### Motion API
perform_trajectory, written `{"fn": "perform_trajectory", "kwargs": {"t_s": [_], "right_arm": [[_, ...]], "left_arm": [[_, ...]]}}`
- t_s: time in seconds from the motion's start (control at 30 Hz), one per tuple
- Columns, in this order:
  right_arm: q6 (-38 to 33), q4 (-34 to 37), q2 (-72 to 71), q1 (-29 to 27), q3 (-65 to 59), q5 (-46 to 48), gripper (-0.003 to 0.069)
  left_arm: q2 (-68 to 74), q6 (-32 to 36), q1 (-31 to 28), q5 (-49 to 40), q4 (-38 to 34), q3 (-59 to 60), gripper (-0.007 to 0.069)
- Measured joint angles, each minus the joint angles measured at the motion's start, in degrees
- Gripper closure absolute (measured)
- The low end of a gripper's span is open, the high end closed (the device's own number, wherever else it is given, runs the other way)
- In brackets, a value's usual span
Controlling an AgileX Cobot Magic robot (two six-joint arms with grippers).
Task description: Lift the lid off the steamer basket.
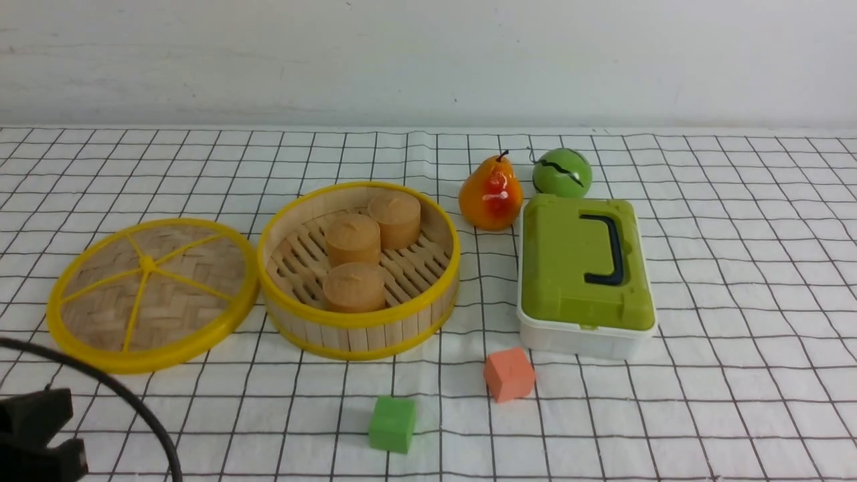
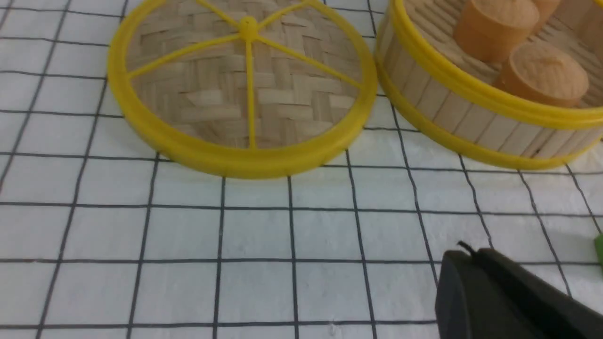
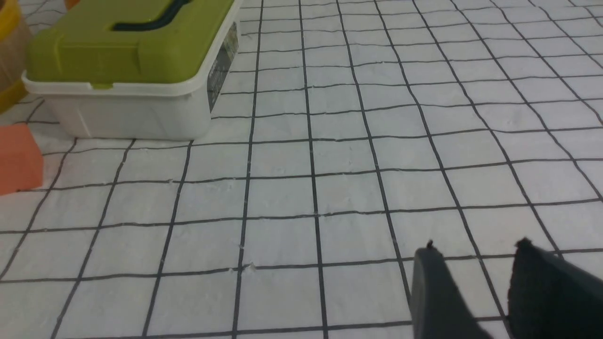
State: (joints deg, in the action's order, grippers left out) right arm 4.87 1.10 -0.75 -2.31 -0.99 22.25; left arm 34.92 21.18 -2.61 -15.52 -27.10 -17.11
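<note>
My left gripper [image 1: 67, 434] low, left of steamer basket [image 1: 348, 331]; it's shut, empty. Lid [image 1: 167, 301] flat on cloth [image 1: 736, 268] just left of basket, which stands uncovered, three tan cylinders [image 1: 353, 286] inside. Right gripper [image 3: 476, 247], right of basket: fingers [image 3: 438, 292] parted, empty.

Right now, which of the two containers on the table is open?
The round steamer basket: its lid lies on the cloth to its left, showing three buns inside. The white box has its green lid on.
</note>
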Motion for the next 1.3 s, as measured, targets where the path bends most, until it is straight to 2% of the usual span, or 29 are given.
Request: {"fn": "perform_trajectory", "kwargs": {"t_s": [0.13, 0.23, 0.37, 0.47, 0.6, 0.67, 0.73, 0.87, 0.97, 1.3], "right_arm": [[0.00, 0.00, 0.00, 0.00, 0.00, 0.00, 0.0419], [0.00, 0.00, 0.00, 0.00, 0.00, 0.00, 0.0419], [0.00, 0.00, 0.00, 0.00, 0.00, 0.05, 0.0419], [0.00, 0.00, 0.00, 0.00, 0.00, 0.05, 0.0419], [0.00, 0.00, 0.00, 0.00, 0.00, 0.05, 0.0419], [0.00, 0.00, 0.00, 0.00, 0.00, 0.05, 0.0419], [0.00, 0.00, 0.00, 0.00, 0.00, 0.05, 0.0419], [0.00, 0.00, 0.00, 0.00, 0.00, 0.05, 0.0419], [0.00, 0.00, 0.00, 0.00, 0.00, 0.05, 0.0419], [0.00, 0.00, 0.00, 0.00, 0.00, 0.05, 0.0419]], "left_arm": [[-7.41, 0.00, 0.53, 7.37, -2.95, 6.76, 0.0637], [-17.02, 0.00, 0.53, 18.93, -9.43, 15.61, 0.0637], [-24.53, 0.06, 0.57, 23.50, -16.00, 18.58, 0.0637], [-26.87, 0.06, 0.57, 23.68, -13.51, 18.70, 0.0637], [-29.20, -0.30, 0.57, 21.28, 4.92, 18.77, 0.0637], [-30.15, -2.49, 0.57, 19.01, 10.51, 18.77, 0.0637], [-33.08, -10.14, 0.57, 11.24, 14.53, 18.78, 0.0636], [-35.31, -16.23, 0.57, 0.85, 16.67, 18.78, 0.0636], [-35.43, -17.84, 0.57, -4.57, 17.38, 18.83, 0.0634], [-35.43, -16.27, 0.57, -5.22, 17.74, 18.83, 0.0629]]}}
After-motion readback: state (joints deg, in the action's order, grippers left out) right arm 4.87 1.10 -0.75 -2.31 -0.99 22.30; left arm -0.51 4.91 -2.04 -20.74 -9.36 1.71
